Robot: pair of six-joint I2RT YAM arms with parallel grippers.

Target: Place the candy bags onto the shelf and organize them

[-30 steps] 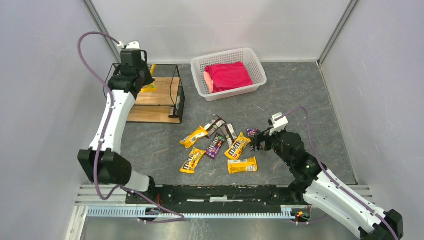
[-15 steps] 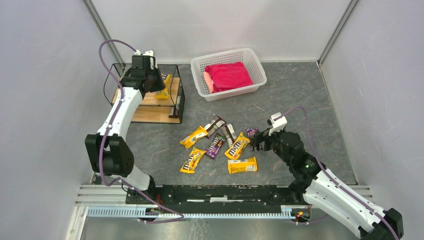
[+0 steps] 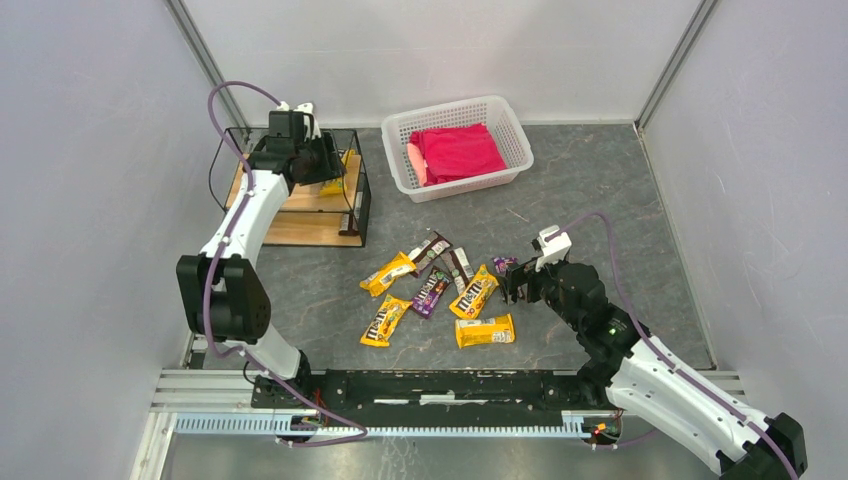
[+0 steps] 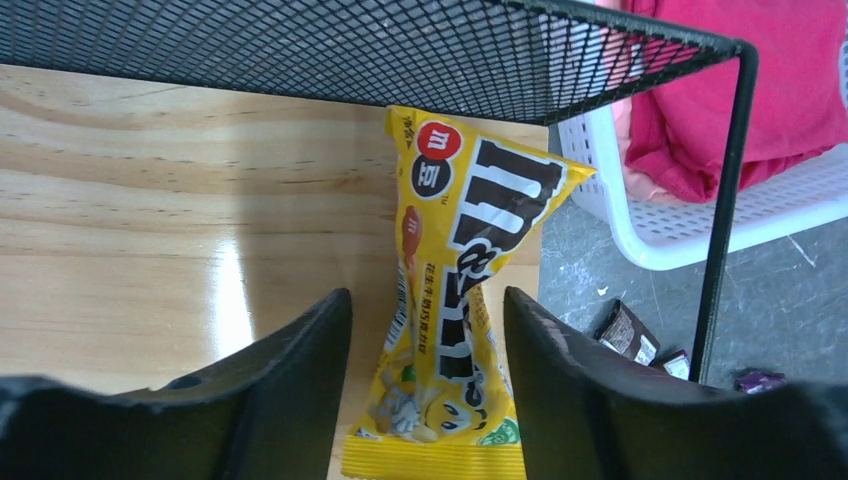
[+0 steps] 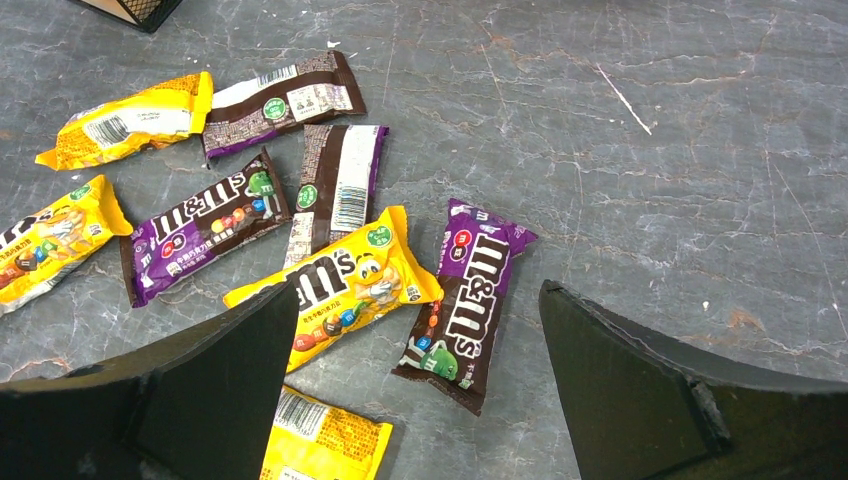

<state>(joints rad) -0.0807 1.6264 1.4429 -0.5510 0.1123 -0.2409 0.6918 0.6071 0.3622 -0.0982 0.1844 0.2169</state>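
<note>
**Top view.** The shelf [image 3: 305, 228] stands at the far left. The left gripper [image 3: 330, 160] reaches over its upper board, and the arm covers much of the frame. A yellow bag [image 3: 338, 175] shows just beside the gripper; contact cannot be judged from here. A white basket [image 3: 450, 105] holding a red cloth [image 3: 458, 150] stands right of the shelf, apart from it. The remaining candy bags [image 3: 440, 290] lie loose on the grey table mid-field. The right gripper [image 3: 510, 280] hangs at their right edge.

**Left wrist view.** Fingers [image 4: 300, 370] stand apart. The yellow bag lies flat on the wooden board between them and appears free of both. Black mesh [image 4: 300, 40] closes the shelf's far side. A frame post partly blocks the basket and cloth behind. The bag carries large "m" letters and a red round "m" mark; the small print is unreadable. Dark packets [image 4: 625, 335] on the table are cut off by the finger.

**Right wrist view.** Fingers [image 5: 200, 390] are spread wide above the pile, touching nothing. A purple bag [image 5: 468, 300] marked "m&m's" lies between them, touching another yellow packet [image 5: 340, 290]. Two brown packets [image 5: 340, 180] lie barcode up. The lowest yellow packet [image 5: 320, 440] is cut by the frame edge.
</note>
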